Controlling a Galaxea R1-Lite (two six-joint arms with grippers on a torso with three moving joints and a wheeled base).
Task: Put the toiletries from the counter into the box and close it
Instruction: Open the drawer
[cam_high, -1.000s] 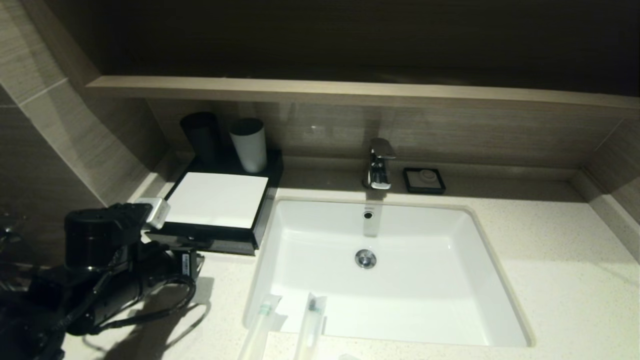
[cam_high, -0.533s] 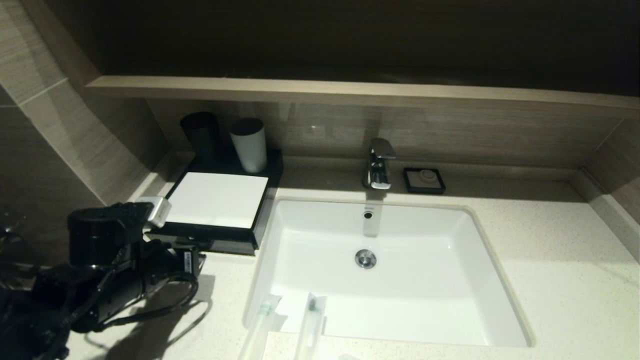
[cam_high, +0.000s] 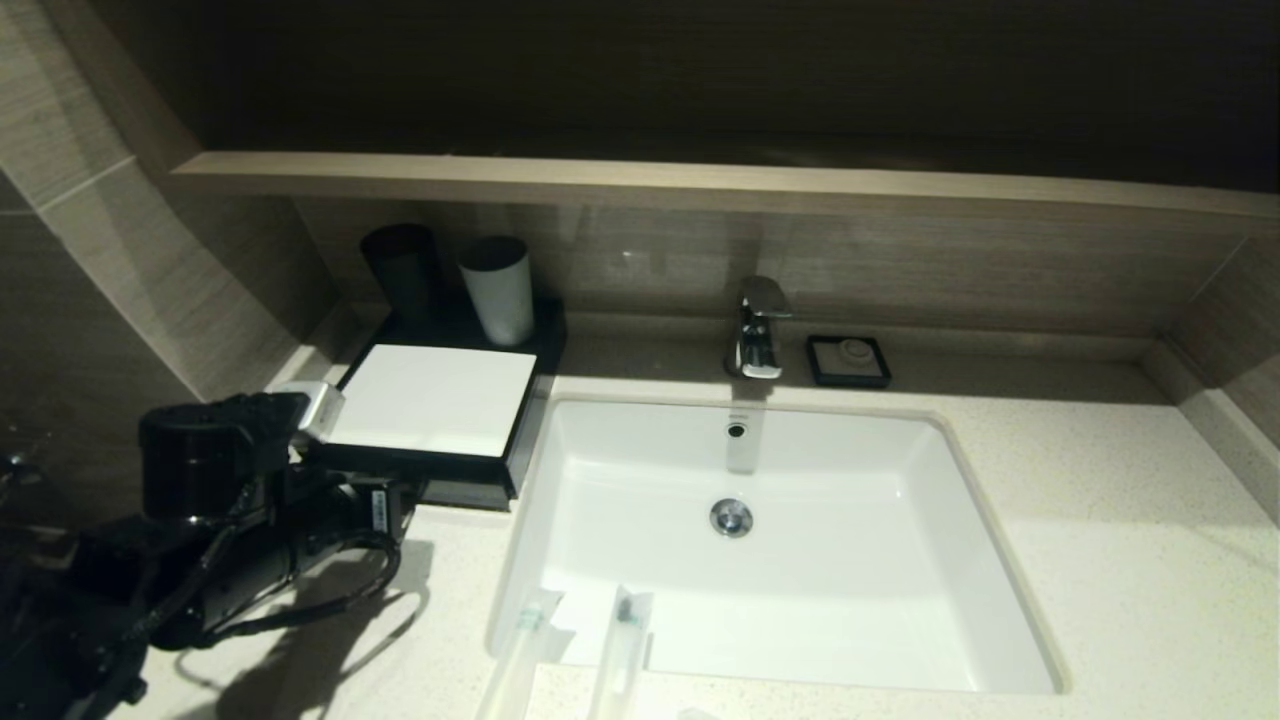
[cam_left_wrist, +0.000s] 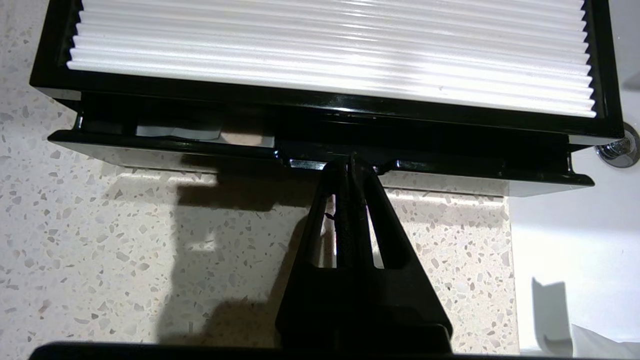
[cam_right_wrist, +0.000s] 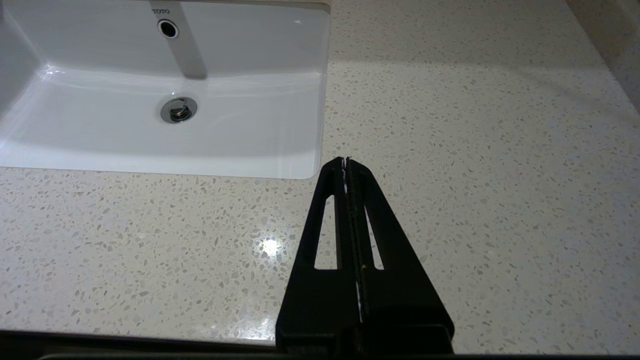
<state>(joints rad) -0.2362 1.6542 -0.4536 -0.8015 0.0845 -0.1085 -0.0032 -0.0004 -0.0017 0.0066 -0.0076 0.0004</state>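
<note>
The left tool (cam_left_wrist: 350, 162), pinched shut and empty, nosed its tips into the notched drawer front of the low black white-topped box (cam_left_wrist: 320, 145) directly ahead, likely drawer-opening; next, hooking it outward.

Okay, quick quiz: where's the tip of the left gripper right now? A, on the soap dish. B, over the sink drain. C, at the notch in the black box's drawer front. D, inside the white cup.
C: in the left wrist view the shut left gripper sits at the notch of the drawer front of the black box.
</note>
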